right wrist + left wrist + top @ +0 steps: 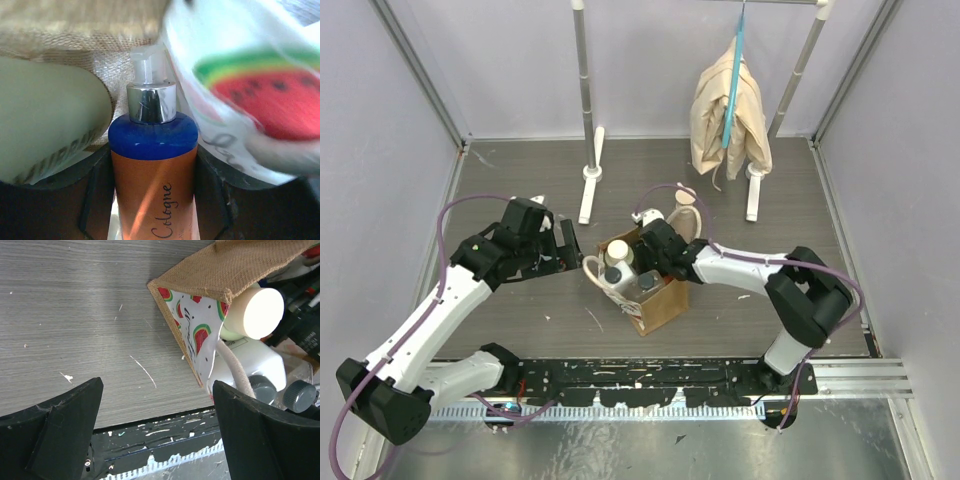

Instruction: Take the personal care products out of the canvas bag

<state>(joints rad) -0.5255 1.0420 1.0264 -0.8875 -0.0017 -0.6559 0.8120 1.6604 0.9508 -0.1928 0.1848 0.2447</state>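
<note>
Standing on the grey table (pixel 520 180) between the two arms, the canvas bag (pixel 660 305) has its mouth open upward and only one of its bottles is out so far. The right gripper (pixel 655 262) reaches down into that mouth. The left gripper (pixel 157 385) hangs over bare table just beside the bag's near corner, its fingers spread wide and holding nothing.

Inside the bag, the right wrist view shows the blue bottle with the orange band (pixel 152 185) sitting between the dark fingers (pixel 215 200), which press against both of its sides. The grip reads as a pinch on the body below the blue shoulder. A pale bottle (pixel 45 130) crowds it on one side and the watermelon-print lining (pixel 260 95) folds in on the other.

The step in hand looks like drawing this bottle out. It would go best as a straight pull along the bottle's own axis, so the silver collar and pump head (pixel 145 65) clear the lining without snagging. The bag is light and may rise with it. The free left gripper is well placed to pin the rim or corner.

The cream-capped bottle (pixel 260 312) and the white bottle with the grey cap (pixel 252 360) stand close by, with a looped handle (pixel 232 365) draped across them, so a sideways swing could tip them.
</note>
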